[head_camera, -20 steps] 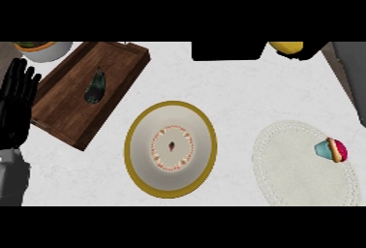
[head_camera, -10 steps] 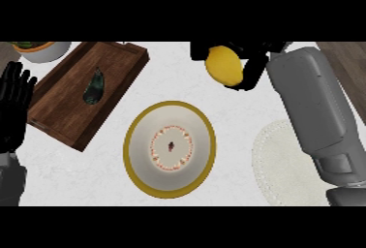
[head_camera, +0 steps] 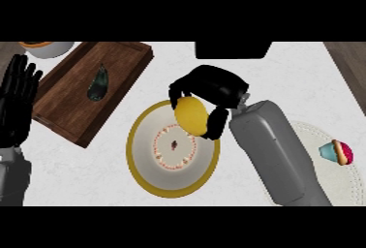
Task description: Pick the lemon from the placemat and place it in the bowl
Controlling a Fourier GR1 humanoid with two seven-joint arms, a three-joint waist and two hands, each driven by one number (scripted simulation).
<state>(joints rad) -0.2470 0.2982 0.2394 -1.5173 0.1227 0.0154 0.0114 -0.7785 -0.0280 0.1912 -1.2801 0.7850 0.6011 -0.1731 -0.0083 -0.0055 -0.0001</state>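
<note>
R hand [head_camera: 214,89] curled round the lemon [head_camera: 191,115], fingers and thumb wrapping it from above and both sides; yellow fruit shows below the palm. Lemon sits over the bowl [head_camera: 146,160] at approx 1 o'clock on its rim, overlapping the gold edge; can't tell if it touches the bowl or is held above it. Bowl: white w/ gold rim, ring of small reddish marks round a dark spot at ctr. R forearm [head_camera: 275,155] runs down to 5 o'clock, crossing the white placemat [head_camera: 350,179], which lies at 3 o'clock from the bowl. On the placemat, a small cupcake [head_camera: 337,151], teal, pink and yellow, near its upper R part. L hand [head_camera: 18,104] at 9 o'clock edge of view, fingers straight and up, holding nothing. Wooden tray [head_camera: 107,55] at 10–11 o'clock from bowl, tilted, w/ a dark green item [head_camera: 97,87] lying in it. White plant pot w/ orange rim [head_camera: 44,47] at far 11 o'clock. Dark block [head_camera: 233,49] at 12 o'clock edge.
</note>
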